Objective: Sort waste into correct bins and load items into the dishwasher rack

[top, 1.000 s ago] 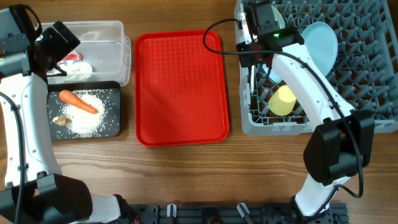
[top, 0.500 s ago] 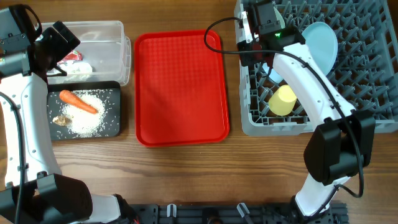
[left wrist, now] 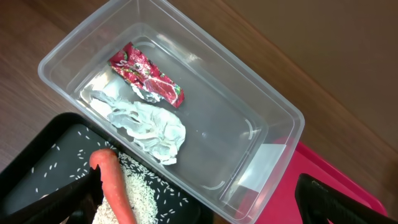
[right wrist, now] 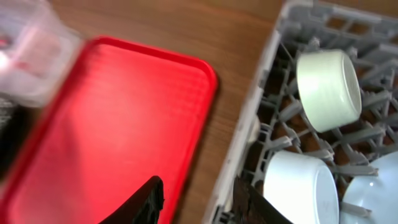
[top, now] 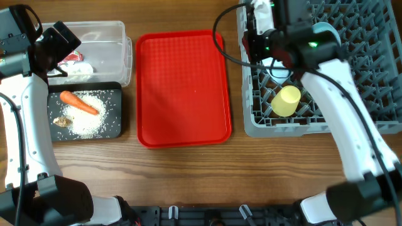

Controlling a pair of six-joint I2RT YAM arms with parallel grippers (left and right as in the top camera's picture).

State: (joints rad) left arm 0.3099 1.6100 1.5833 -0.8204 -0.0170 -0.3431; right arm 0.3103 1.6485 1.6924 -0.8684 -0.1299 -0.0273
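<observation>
The grey dishwasher rack (top: 364, 94) stands at the right. It holds a yellow cup (top: 286, 102), two pale bowls (right wrist: 328, 81) (right wrist: 301, 186) on their sides and a light-blue plate (right wrist: 376, 190). My right gripper (right wrist: 199, 205) hovers open over the rack's left rim (right wrist: 261, 93), with nothing between its fingers. At the left, the clear tub (left wrist: 261, 118) holds a red-and-white wrapper (left wrist: 146, 76) and crumpled tissue (left wrist: 149, 124). The black tray (top: 114, 94) carries a carrot (top: 78, 102), rice (top: 91, 119) and brown scraps (top: 61, 121). Above the two bins, my left gripper (left wrist: 199, 208) hangs open and empty.
A flat red tray (top: 183, 88) lies bare between the bins and the rack. My right arm's forearm (top: 345, 107) crosses above the rack's front half. Bare wooden table (top: 188, 176) runs along the front.
My right arm has risen and swung right over the rack, covering more of the plate, and its jaws have parted. The left arm has not moved.
</observation>
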